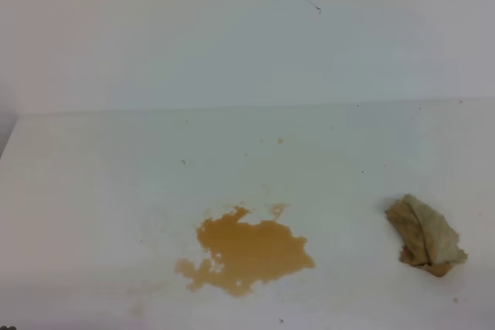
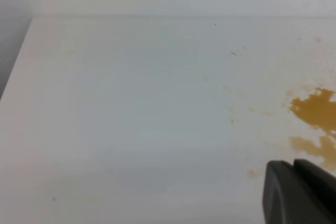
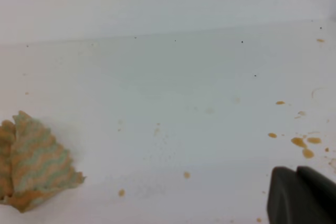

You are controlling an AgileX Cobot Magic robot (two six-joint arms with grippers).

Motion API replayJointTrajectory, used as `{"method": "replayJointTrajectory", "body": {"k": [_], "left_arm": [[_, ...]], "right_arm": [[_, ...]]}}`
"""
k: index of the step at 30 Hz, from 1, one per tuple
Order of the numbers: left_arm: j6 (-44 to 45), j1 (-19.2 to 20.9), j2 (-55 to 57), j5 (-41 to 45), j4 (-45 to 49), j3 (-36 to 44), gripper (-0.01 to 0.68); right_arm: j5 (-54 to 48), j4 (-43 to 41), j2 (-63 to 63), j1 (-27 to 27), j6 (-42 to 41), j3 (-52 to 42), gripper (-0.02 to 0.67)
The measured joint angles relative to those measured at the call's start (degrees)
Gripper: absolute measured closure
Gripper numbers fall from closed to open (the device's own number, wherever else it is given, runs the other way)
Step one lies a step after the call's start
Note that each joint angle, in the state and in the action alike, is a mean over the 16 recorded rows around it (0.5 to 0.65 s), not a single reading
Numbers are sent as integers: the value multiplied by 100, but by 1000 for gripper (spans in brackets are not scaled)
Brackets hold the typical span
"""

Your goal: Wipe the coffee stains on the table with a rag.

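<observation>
The coffee stains (image 1: 249, 251) form an orange-brown blotch with lobed edges on the white table (image 1: 100, 191), front centre. The rag (image 1: 425, 236), a crumpled beige-tan cloth, lies on the table to the right of the blotch, apart from it. Neither gripper shows in the high view. In the left wrist view a dark part of my left gripper (image 2: 299, 192) sits at the lower right, near the blotch's edge (image 2: 315, 111). In the right wrist view a dark part of my right gripper (image 3: 302, 196) sits at the lower right, with the rag (image 3: 34, 161) far to its left. The jaws are cut off.
Small orange specks (image 3: 302, 142) dot the table near the right gripper. A white wall (image 1: 232, 28) stands behind the table. The table's left edge (image 2: 18, 61) shows in the left wrist view.
</observation>
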State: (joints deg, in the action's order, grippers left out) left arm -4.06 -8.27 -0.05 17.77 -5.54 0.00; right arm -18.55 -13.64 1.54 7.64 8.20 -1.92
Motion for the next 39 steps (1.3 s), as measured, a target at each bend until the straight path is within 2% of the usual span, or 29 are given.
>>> {"method": "replayJointTrajectory", "body": {"k": [39], "left_arm": [[0, 0, 0, -4, 0, 0, 675]], "right_arm": [[25, -23, 0, 0, 0, 0, 652]]}}
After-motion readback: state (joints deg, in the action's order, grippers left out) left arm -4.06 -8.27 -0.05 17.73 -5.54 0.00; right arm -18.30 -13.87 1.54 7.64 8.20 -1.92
